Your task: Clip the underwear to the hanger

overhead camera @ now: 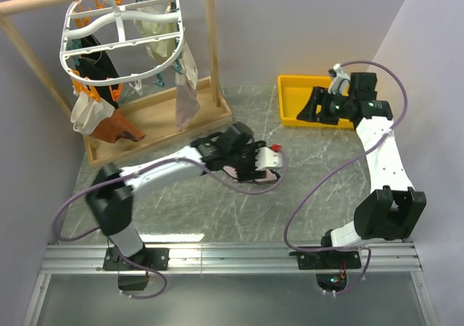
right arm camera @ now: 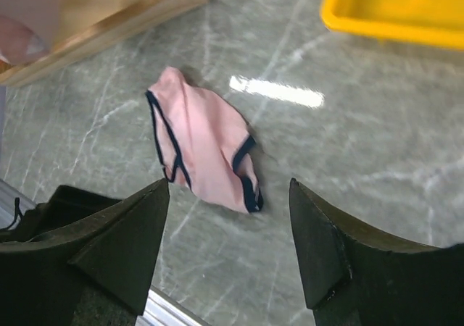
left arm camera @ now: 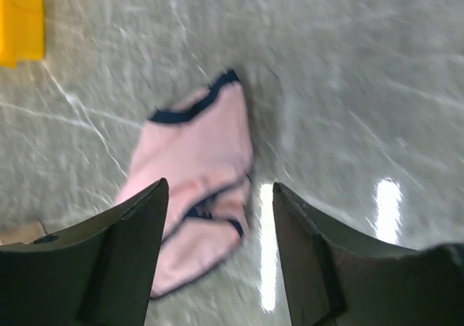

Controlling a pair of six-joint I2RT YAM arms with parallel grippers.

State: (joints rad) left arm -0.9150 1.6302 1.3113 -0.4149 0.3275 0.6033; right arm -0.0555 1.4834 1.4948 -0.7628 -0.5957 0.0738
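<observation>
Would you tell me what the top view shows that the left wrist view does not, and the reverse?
Only top: the hanger on its wooden frame, and the right gripper over the tray. Only left wrist: the navy trim of the underwear, mostly hidden from above by the left gripper. Both: the underwear, the yellow tray, the table.

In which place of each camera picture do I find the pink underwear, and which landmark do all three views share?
Top external: the pink underwear lies near the middle of the picture, partly covered by the left gripper.
Left wrist: centre of the picture, blurred.
Right wrist: centre, slightly to the left.
Shared landmark: the yellow tray, upper right in the top view, top left corner in the left wrist view, top right in the right wrist view.
</observation>
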